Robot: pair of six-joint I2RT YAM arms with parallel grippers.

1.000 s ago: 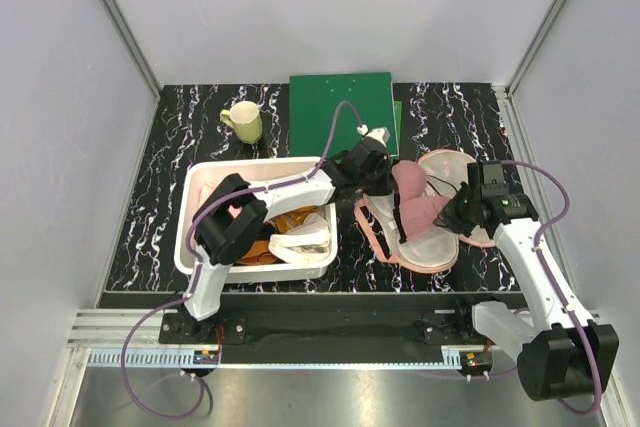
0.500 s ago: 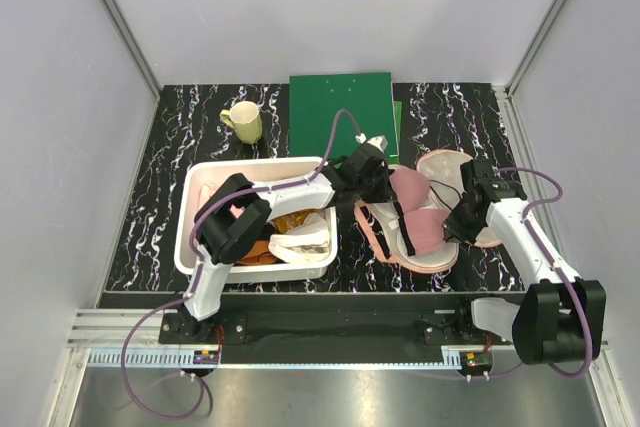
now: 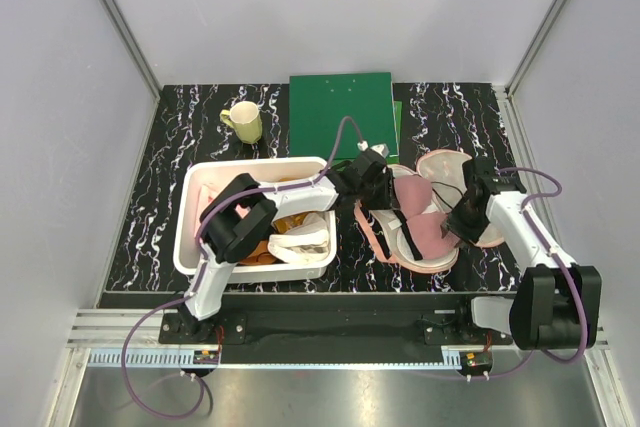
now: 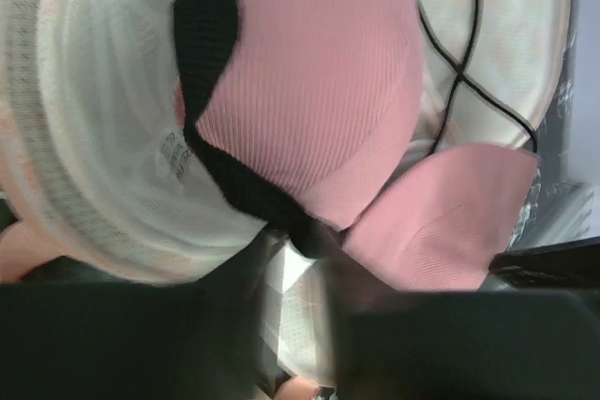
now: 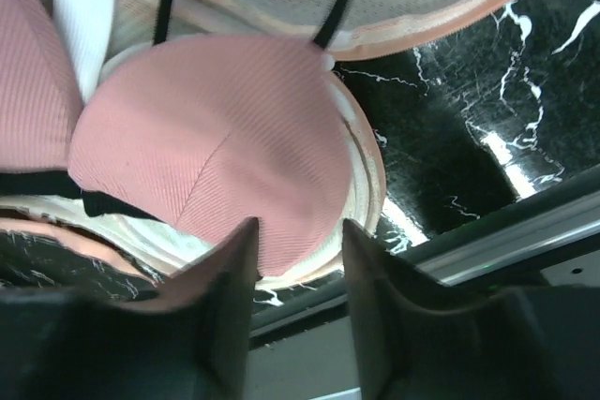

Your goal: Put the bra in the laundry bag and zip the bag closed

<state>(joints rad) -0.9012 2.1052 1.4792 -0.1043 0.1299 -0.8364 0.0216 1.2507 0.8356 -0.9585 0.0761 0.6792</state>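
On the black marbled table (image 3: 170, 207) between grey walls (image 3: 60, 97), right gripper (image 5: 300, 229) gapes over bra (image 5: 216, 138); left gripper (image 4: 295, 269) unclear.

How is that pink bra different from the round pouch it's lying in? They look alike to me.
The bra is plain dusty pink, ribbed, with black trim; the laundry bag is cream with faint motifs, a pink edge and whitish mesh lining. The bra has two domed cups; the bag is round and flattish, lying open in two halves. The bra rests inside; the bag holds it, unzipped. Both are soft fabric.
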